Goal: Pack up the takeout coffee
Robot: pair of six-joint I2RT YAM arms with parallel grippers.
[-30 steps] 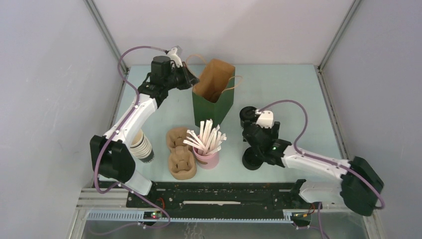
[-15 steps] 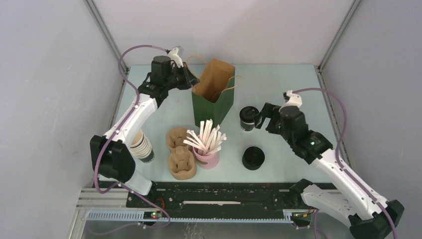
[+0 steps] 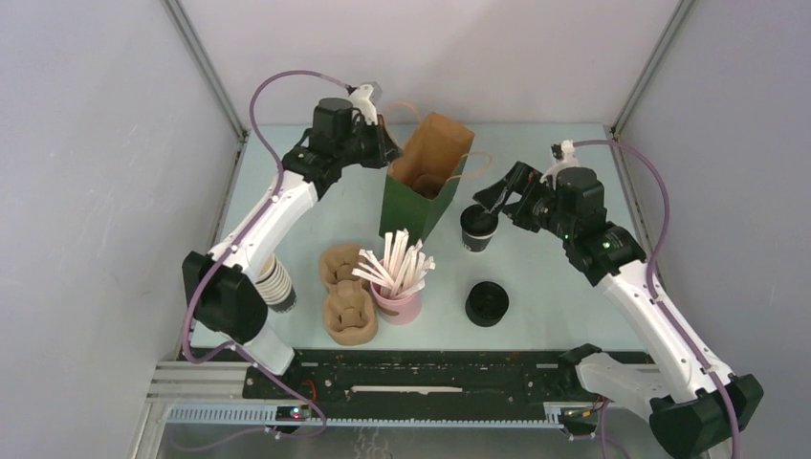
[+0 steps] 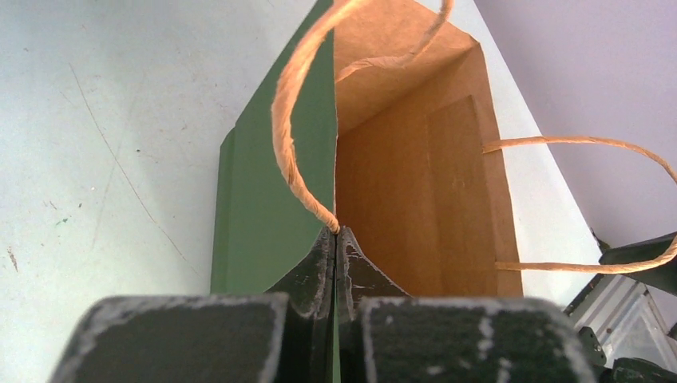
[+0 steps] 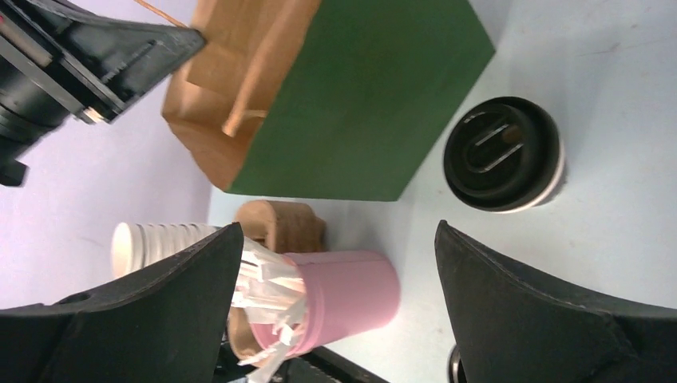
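Observation:
The takeout coffee (image 3: 478,229) is a small black cup with a black lid, standing on the table just right of the green paper bag (image 3: 421,196). In the right wrist view the coffee (image 5: 503,153) lies beyond and to the right of my open right gripper (image 5: 337,226), which has nothing between its fingers. From above, the right gripper (image 3: 497,198) hovers at the cup's upper right. My left gripper (image 3: 386,153) is shut on the bag's rim (image 4: 331,183), where the twine handle (image 4: 291,120) meets it, with the bag's mouth open (image 4: 415,183).
A squat black stack of lids (image 3: 487,302) sits in front of the coffee. A pink straw holder (image 3: 397,298), brown cup carriers (image 3: 344,292) and a ribbed cup stack (image 3: 273,283) stand front left. Grey walls close in both sides.
My right arm swung from over the lid stack up and back to beside the coffee, gripper still open. My left gripper shifted right, taking the bag's top with it.

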